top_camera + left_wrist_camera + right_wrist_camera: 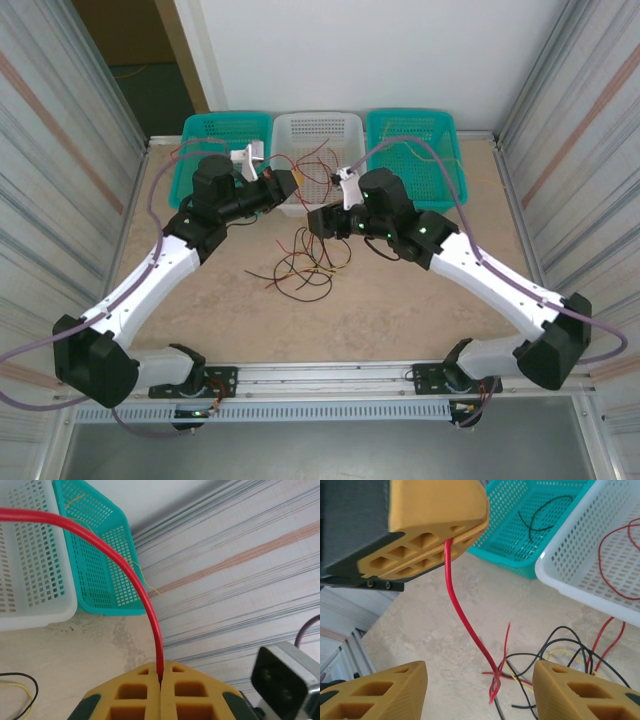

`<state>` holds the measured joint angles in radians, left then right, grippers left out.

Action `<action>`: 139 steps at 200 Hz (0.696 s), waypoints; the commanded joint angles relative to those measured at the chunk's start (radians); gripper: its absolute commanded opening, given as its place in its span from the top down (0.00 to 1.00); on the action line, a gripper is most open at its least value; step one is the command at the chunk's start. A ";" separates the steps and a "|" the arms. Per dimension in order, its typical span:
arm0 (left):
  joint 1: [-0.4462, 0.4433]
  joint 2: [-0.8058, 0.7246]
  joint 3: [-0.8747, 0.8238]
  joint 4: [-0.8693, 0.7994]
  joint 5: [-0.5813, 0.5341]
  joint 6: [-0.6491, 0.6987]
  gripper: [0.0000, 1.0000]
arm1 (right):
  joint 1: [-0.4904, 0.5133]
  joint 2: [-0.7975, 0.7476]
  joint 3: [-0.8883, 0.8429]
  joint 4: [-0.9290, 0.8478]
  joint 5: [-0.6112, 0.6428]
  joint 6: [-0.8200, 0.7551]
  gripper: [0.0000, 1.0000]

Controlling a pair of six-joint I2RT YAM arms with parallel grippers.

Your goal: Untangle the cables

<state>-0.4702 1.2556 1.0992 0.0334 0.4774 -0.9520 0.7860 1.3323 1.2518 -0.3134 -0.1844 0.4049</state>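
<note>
We see the left fingers (135,695) clenched on a red cable (159,645); the right wrist view's bottom corners show the right fingers (580,690) spread wide.

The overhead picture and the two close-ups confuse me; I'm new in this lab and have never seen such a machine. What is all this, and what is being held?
Two robot arms are bolted at the near edge of a table; the overhead picture looks down on them from behind. Each close-up comes from a camera on one arm's wrist. On the table lies a tangle of thin red, black and yellow cables, with three baskets behind it. The left gripper is shut on a red cable. The right gripper is open, high above the tangle.
</note>
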 commanded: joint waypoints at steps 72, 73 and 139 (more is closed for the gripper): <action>0.019 -0.031 -0.047 0.092 0.057 -0.088 1.00 | 0.009 0.087 0.091 0.043 -0.077 -0.005 0.51; 0.020 -0.030 -0.049 0.094 0.058 -0.089 1.00 | 0.009 0.089 0.092 0.042 -0.077 -0.006 0.51; 0.061 -0.055 -0.116 0.204 0.090 -0.164 1.00 | 0.009 0.119 0.104 0.039 -0.067 0.016 0.77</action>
<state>-0.4252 1.2335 1.0035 0.1444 0.5323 -1.0714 0.7860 1.4368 1.3224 -0.2737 -0.2550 0.4133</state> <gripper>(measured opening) 0.057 0.218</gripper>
